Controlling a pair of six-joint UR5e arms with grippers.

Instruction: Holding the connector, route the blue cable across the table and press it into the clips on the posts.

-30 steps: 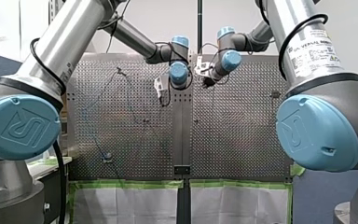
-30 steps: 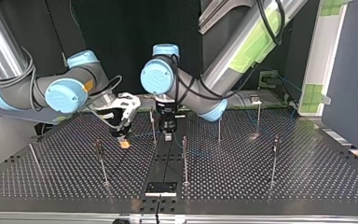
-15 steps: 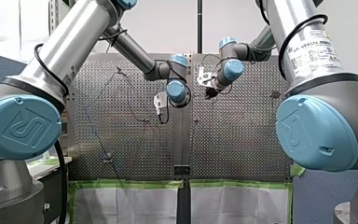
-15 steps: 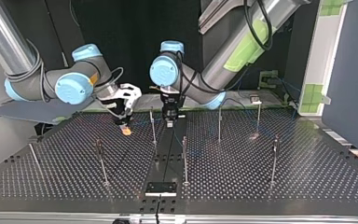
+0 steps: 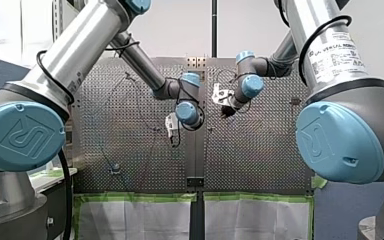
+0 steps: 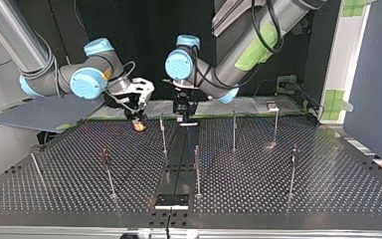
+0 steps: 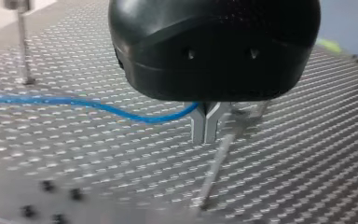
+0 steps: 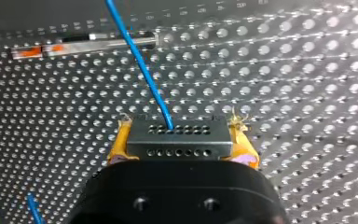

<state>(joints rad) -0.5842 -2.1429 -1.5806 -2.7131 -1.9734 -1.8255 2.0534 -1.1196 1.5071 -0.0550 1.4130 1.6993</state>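
Right wrist view first: what has the right gripper got?

— My yellow pads are clamped on the connector, one at each end. The cable leaves its holed face and runs away ahead of the gripper, over the table.

And the left gripper?

— On the left wrist view my metal fingers are pressed together, a narrow pinch, with the cable nipped between them. It trails off to one side above the perforations. A post stands just beyond the fingertips.

Where do both sit in the top view?

— My right gripper hangs at about eleven o'clock, low over the table's far edge, with the connector in it. My left gripper is near twelve o'clock, close by but apart. A middle post stands between the two.
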